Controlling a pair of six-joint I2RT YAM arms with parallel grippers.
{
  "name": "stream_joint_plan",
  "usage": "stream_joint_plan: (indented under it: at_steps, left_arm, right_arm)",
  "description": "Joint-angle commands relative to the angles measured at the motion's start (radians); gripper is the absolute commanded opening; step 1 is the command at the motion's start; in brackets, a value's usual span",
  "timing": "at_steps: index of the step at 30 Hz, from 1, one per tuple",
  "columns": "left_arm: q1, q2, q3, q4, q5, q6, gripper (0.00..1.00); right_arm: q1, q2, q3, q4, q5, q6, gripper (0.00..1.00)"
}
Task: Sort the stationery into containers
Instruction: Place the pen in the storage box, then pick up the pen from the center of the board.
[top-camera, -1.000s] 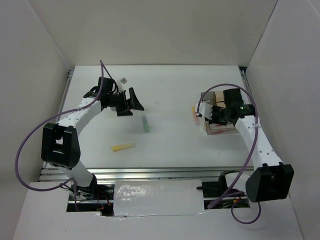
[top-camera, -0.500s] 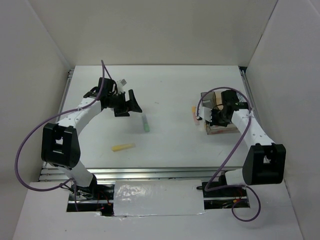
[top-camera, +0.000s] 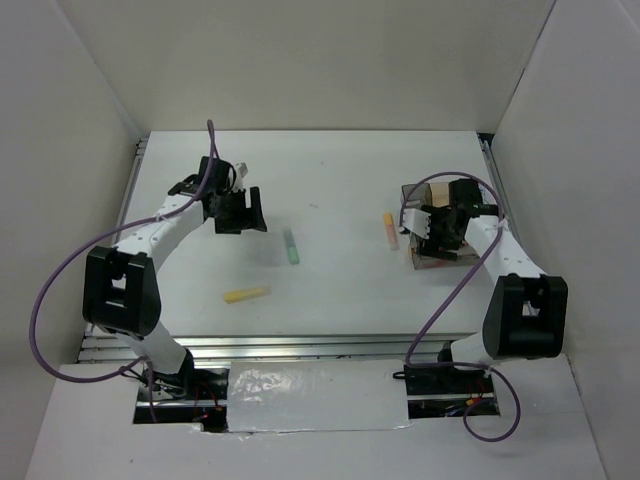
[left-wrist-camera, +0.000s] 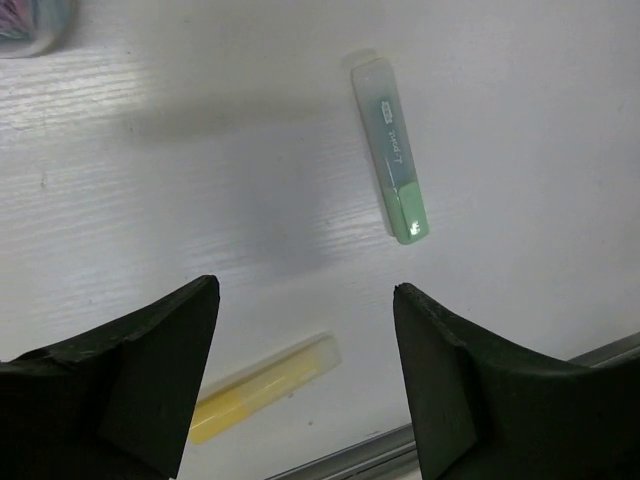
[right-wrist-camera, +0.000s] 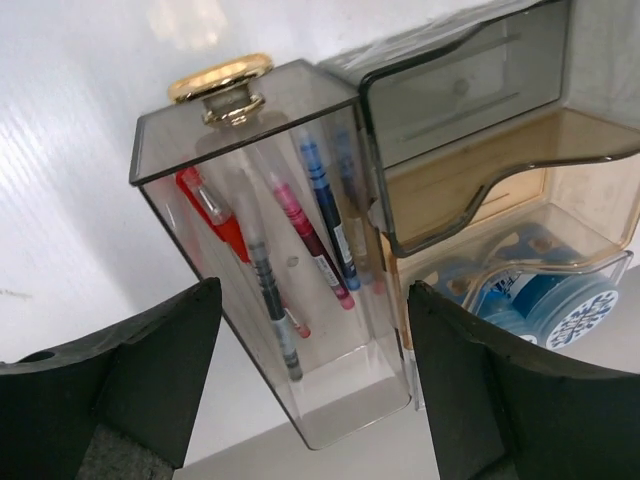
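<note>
While pens (right-wrist-camera: 300, 250) & blue tape roll (right-wrist-camera: 530, 295) sit in the box (right-wrist-camera: 250, 95), green highlighter (left-wrist-camera: 392, 150), yellow highlighter (left-wrist-camera: 262, 388) & orange highlighter (top-camera: 389, 231) lie unsorted on table (top-camera: 340, 180); L gripper (left-wrist-camera: 303, 295), R gripper (right-wrist-camera: 312, 300): fingers spread, empty.

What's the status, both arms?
Both open: left gripper empty near green highlighter, yellow highlighter; right gripper over box. Box holds pens, blue tape; orange highlighter lies outside. Nothing blocking.

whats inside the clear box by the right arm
The tall compartment of the clear box holds red pens, a blue pen and a grey pen. Beside them lie blue tape rolls. The tinted upper drawer is see-through and looks empty.
</note>
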Motion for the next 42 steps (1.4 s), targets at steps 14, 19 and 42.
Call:
stream_joint_plan:
  at_steps: [14,19,42]
  left_arm:
    - [-0.094,-0.006,-0.046,-0.319,0.059,0.748,0.68]
    - [-0.149,-0.062,-0.144,-0.265,0.008,0.772,0.70]
    - [-0.373,0.100,-0.277,-0.007,-0.275,0.728,0.38]
  right_arm:
    - [-0.010,-0.241,0.242,-0.120,-0.418,0.519,0.82]
    - [-0.002,-0.328,0.215,-0.083,-0.515,0.775,0.82]
    - [-0.185,-0.449,0.177,0.066,-0.749,1.280,0.85]
